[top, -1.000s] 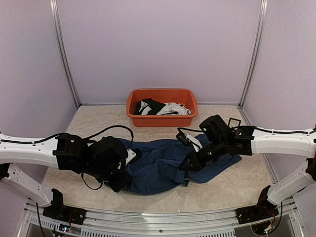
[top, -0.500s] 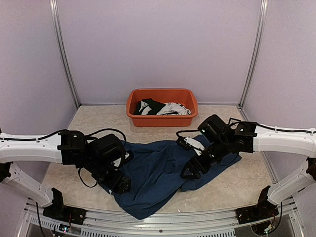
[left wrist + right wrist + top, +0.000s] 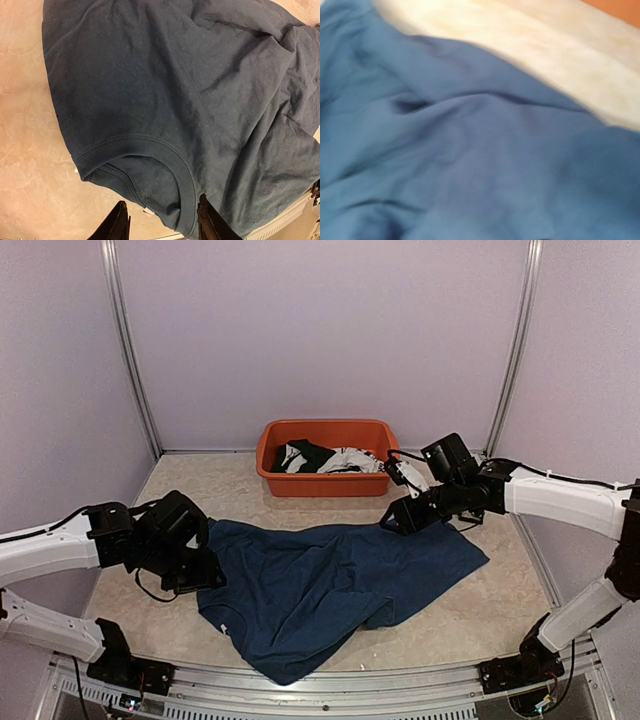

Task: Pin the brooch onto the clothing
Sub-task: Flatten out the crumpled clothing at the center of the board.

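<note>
1. Logging a dark navy T-shirt point(image 3: 330, 585) lying spread across the middle of a beige stone-patterned table point(image 3: 190, 485). Rumpled, with soft folds through the centre. One lobe of cloth reaches toward the near edge, another out to the right.
2. Noted an orange tub point(image 3: 275, 435) at the far side of the table, apart from the T-shirt, holding black and white garments point(image 3: 330, 458).
3. Placed the left gripper point(image 3: 205, 575) at the left edge of the T-shirt, close by the neck opening.
4. Checked the left wrist view: found both dark fingers point(image 3: 117, 227) spread apart at the bottom of the frame, with nothing pinched between them. Saw the ribbed collar point(image 3: 135, 142) curving just beyond the gap, and a small white tag point(image 3: 147, 212) inside the neck opening. Cannot tell whether the fingertips touch the cloth.
5. Placed the right gripper point(image 3: 392, 520) at the far right edge of the T-shirt, between the cloth and the tub's front right corner. Too small in the overhead view to tell whether touching the cloth.
6. Checked the right wrist view: blurred, filled mostly with blue folds, with a strip of table along the top and a sliver of orange at the upper right corner. No help on the right gripper's state; recorded as cannot tell.
</note>
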Controlling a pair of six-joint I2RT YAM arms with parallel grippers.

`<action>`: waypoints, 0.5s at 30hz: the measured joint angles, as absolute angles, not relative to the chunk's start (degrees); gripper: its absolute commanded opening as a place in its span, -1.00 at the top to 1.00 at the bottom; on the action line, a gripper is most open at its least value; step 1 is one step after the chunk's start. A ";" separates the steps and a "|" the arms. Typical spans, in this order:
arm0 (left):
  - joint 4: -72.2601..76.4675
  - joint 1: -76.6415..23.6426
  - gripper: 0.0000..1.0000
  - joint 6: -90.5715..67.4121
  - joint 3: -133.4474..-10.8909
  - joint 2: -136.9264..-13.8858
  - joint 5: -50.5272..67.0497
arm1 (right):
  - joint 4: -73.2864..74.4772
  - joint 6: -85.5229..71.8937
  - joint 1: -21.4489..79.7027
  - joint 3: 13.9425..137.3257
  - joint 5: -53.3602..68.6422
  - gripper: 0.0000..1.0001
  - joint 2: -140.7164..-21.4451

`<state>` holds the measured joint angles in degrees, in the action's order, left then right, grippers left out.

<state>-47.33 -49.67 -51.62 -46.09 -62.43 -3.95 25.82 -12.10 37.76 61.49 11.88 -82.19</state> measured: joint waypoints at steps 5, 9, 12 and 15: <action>-41.15 -44.14 0.28 -55.35 -43.09 -66.22 -0.45 | 21.23 -11.92 33.19 61.98 12.67 0.40 -91.90; -36.16 -40.21 0.41 -56.84 -42.09 -71.99 3.22 | 19.33 -11.68 30.98 63.11 13.28 0.44 -98.41; -33.87 -38.44 0.59 -56.86 -43.18 -77.43 4.95 | 18.22 -11.68 30.17 63.70 13.30 0.42 -101.43; -32.80 -37.12 0.87 -56.14 -46.35 -84.71 6.24 | 17.56 -11.70 29.43 63.96 13.28 0.40 -102.69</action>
<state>-32.80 -37.12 -56.14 -46.35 -84.71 6.24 17.56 -11.70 29.43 63.96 13.28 -102.69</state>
